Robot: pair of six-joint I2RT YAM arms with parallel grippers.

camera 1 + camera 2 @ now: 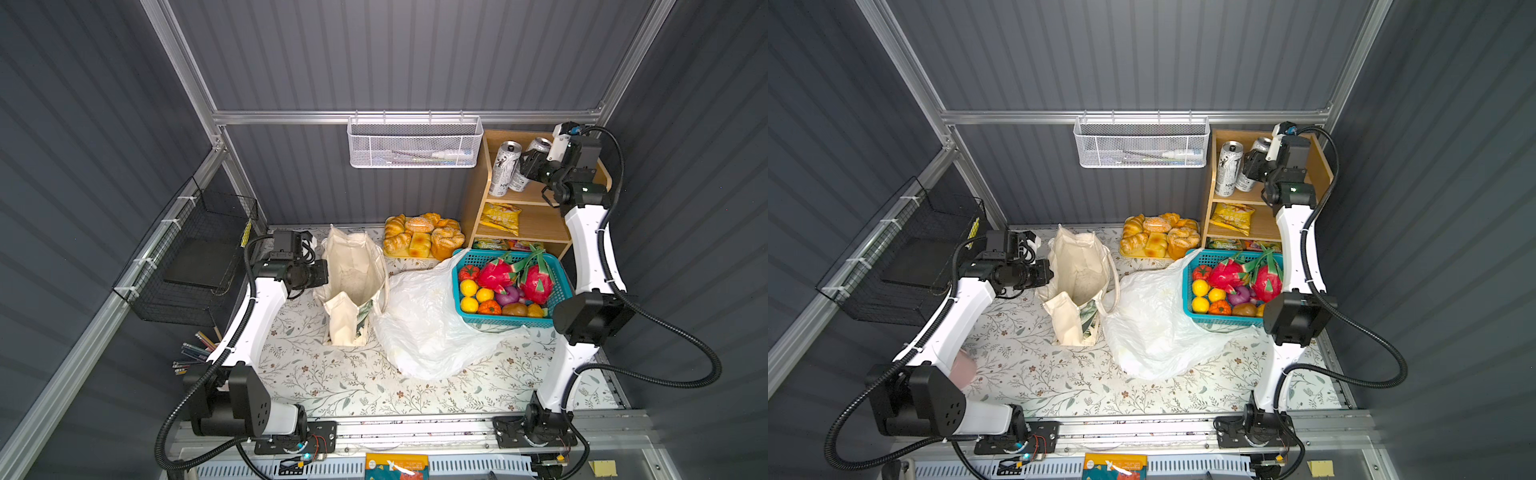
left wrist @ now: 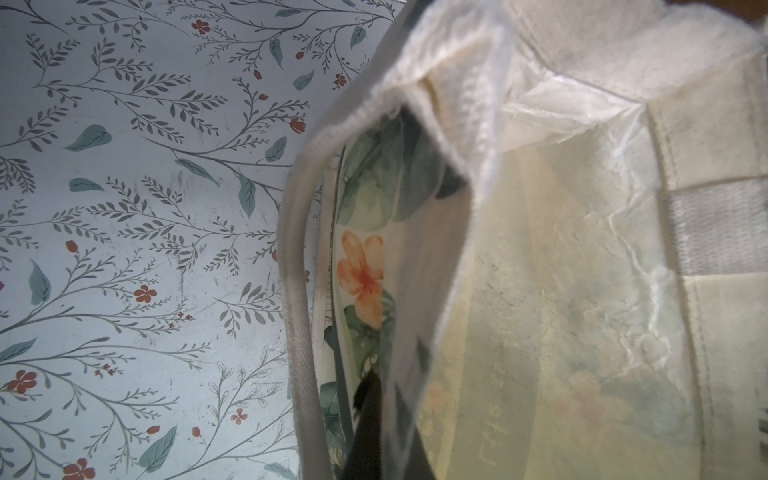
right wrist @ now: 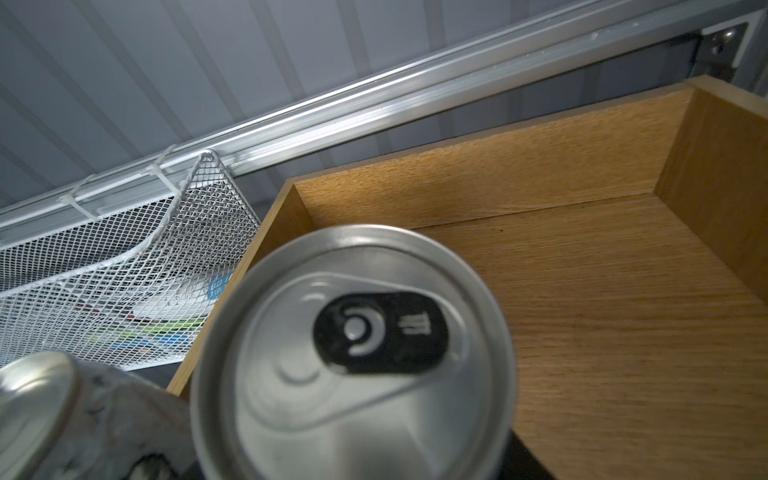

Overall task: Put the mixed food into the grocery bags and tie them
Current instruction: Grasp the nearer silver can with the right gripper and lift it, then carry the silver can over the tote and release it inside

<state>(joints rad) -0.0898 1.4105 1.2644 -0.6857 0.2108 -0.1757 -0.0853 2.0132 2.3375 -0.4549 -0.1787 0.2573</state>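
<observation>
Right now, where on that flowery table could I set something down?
The widest bare patch is the front strip of floral cloth, bordered behind by the canvas tote and plastic bag, at the sides by the left arm and right arm. The back right is crowded: bread tray, turquoise basket and wooden shelf stand close together.

Light comes from above: bright on the flowered tablecloth (image 1: 332, 386), dim on the grey walls (image 1: 83, 124), soft glare on the plastic bag (image 1: 424, 328). Close to the wrist cameras, the can (image 3: 353, 361) and the tote (image 2: 582, 291) blur.
</observation>
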